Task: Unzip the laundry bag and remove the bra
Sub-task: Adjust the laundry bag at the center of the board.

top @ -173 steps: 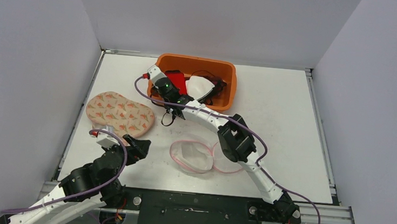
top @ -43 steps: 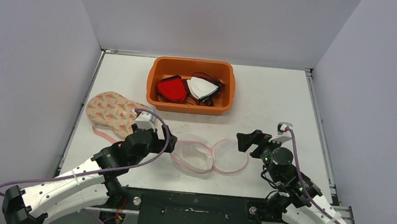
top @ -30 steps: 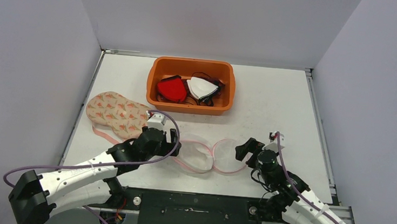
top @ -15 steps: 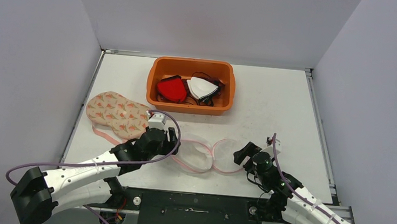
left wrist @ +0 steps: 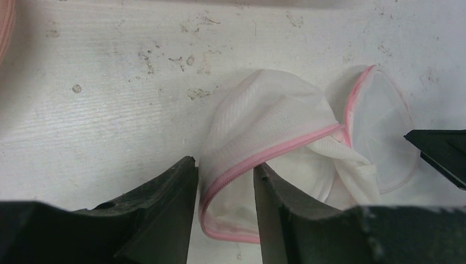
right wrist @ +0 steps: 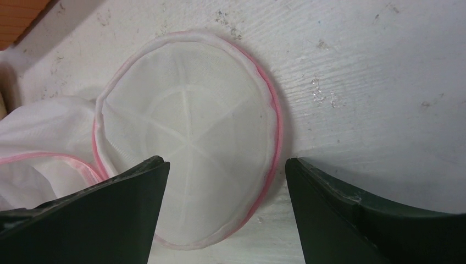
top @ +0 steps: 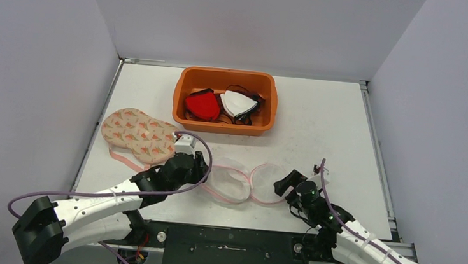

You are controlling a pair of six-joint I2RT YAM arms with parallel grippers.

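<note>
Left wrist: left pincer straddles laundry bag, grip unclear; right pincer apart.

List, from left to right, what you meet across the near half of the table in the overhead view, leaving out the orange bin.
Printed fabric piece → left gripper → mesh laundry bag → right gripper.

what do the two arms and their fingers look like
Both the left arm and the right arm have white links joined by black joints, with a purple cable looping along each. A small white block sits at each wrist. The fingers are matt black, broad wedges tapering towards the tips.
</note>
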